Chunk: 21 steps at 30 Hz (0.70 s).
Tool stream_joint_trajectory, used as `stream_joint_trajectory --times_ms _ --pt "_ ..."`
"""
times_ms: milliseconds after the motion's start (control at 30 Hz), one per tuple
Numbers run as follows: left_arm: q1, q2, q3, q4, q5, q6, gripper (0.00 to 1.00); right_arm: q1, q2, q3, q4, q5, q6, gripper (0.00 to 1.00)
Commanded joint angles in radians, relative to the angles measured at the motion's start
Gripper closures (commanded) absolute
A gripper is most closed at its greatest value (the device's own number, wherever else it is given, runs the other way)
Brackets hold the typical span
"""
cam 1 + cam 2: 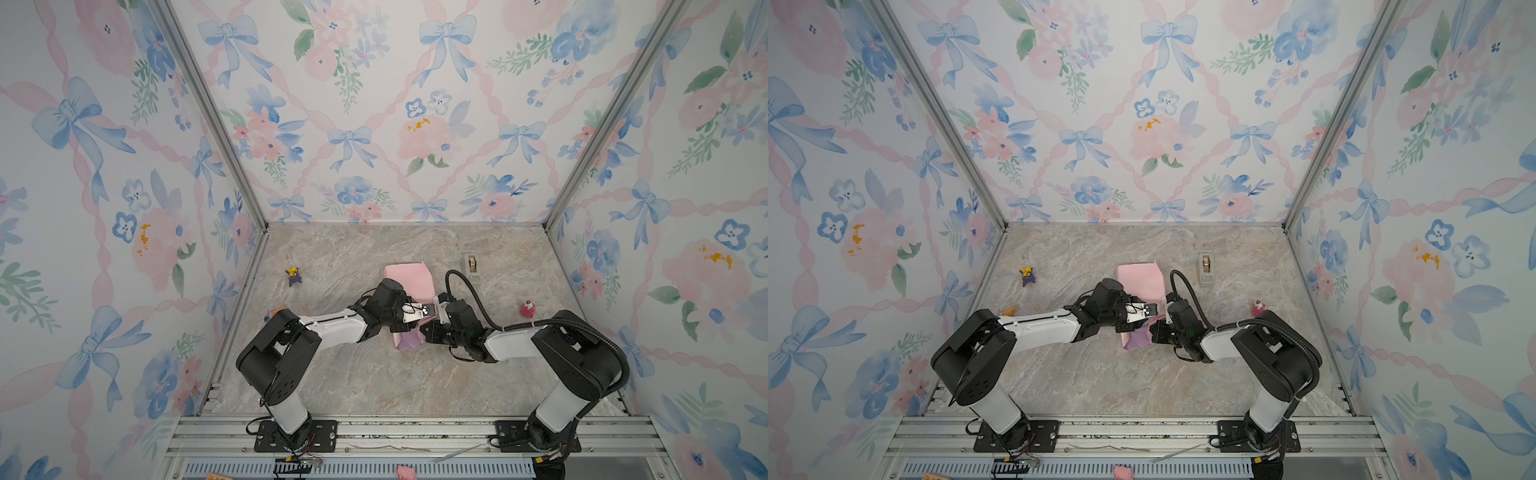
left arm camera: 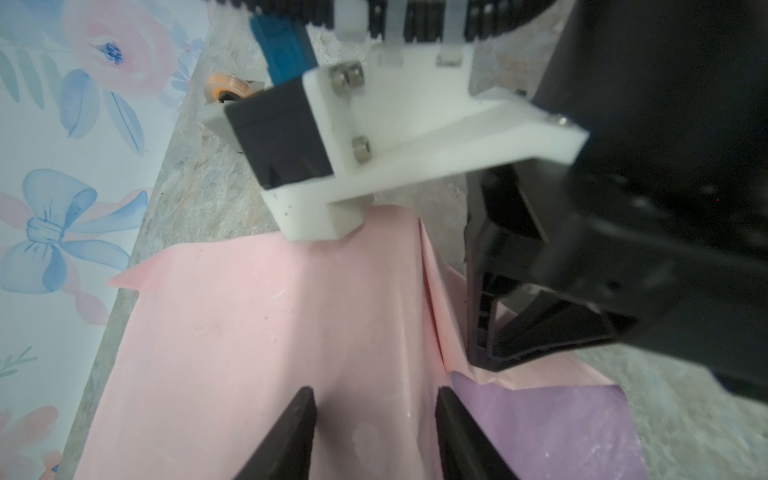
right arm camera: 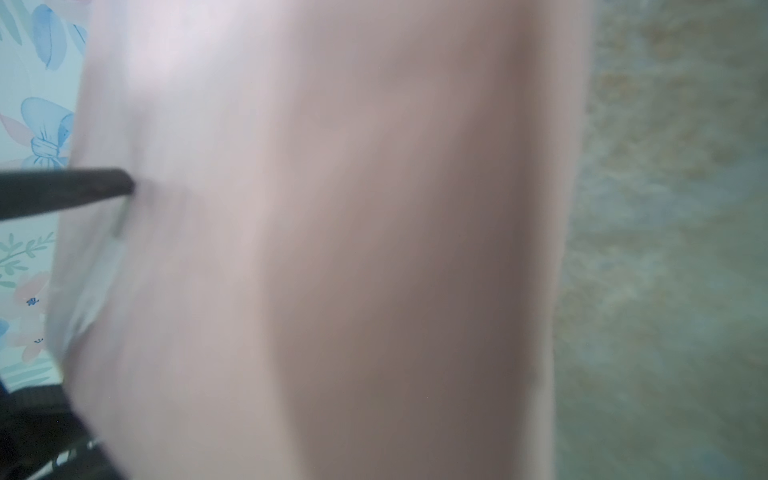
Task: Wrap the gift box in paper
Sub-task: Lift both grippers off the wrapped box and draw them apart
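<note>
The paper lies folded into a bundle at mid-table, pale pink face up, with a lilac end nearest the arms. The gift box is hidden under it. My left gripper points down onto the pink fold, open, both fingertips on the sheet and nothing between them. My right gripper sits at the bundle's near right corner, its black fingers against a raised pink flap. Blurred paper covers much of the right wrist view, with one dark finger showing at the left.
A grey tape dispenser stands behind the bundle to the right. A purple and yellow toy lies at the left, a small red figure at the right, and an orange object by the left elbow. Floral walls close three sides.
</note>
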Motion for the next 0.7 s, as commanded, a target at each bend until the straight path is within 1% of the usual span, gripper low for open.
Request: stream_joint_trajectory --times_ms 0,100,133,233,333,367,433,533,567,600,667 --pt "-0.002 -0.059 0.008 0.017 0.03 -0.077 0.4 -0.007 -0.133 -0.017 -0.07 -0.003 -0.048 0.81" --pt "-0.001 -0.116 0.024 0.024 0.025 -0.17 0.31 -0.021 -0.26 0.005 -0.206 0.003 -0.1 0.67" --pt "0.001 -0.136 0.027 0.027 0.019 -0.198 0.29 -0.029 -0.293 0.015 -0.249 0.0 -0.127 0.64" --pt "0.004 -0.203 0.03 0.028 -0.063 -0.349 0.24 -0.066 -0.379 0.054 -0.372 -0.014 -0.169 0.58" --pt "0.015 -0.271 0.015 0.025 -0.192 -0.524 0.22 -0.122 -0.417 0.111 -0.464 -0.05 -0.197 0.55" --pt "0.026 -0.296 0.007 0.018 -0.228 -0.598 0.2 -0.141 -0.413 0.145 -0.511 -0.055 -0.199 0.54" --pt "0.056 -0.334 -0.011 -0.014 -0.266 -0.733 0.2 -0.167 -0.382 0.228 -0.623 -0.038 -0.208 0.52" --pt "0.129 -0.365 -0.037 -0.086 -0.276 -0.918 0.21 -0.197 -0.284 0.384 -0.8 -0.017 -0.219 0.51" --pt "0.157 -0.369 -0.052 -0.099 -0.269 -0.989 0.22 -0.206 -0.251 0.432 -0.845 -0.021 -0.22 0.51" --pt "0.183 -0.371 -0.071 -0.098 -0.239 -1.05 0.23 -0.212 -0.214 0.474 -0.878 -0.033 -0.217 0.5" --pt "0.221 -0.364 -0.111 -0.067 -0.16 -1.119 0.25 -0.225 -0.141 0.544 -0.924 -0.074 -0.215 0.5"
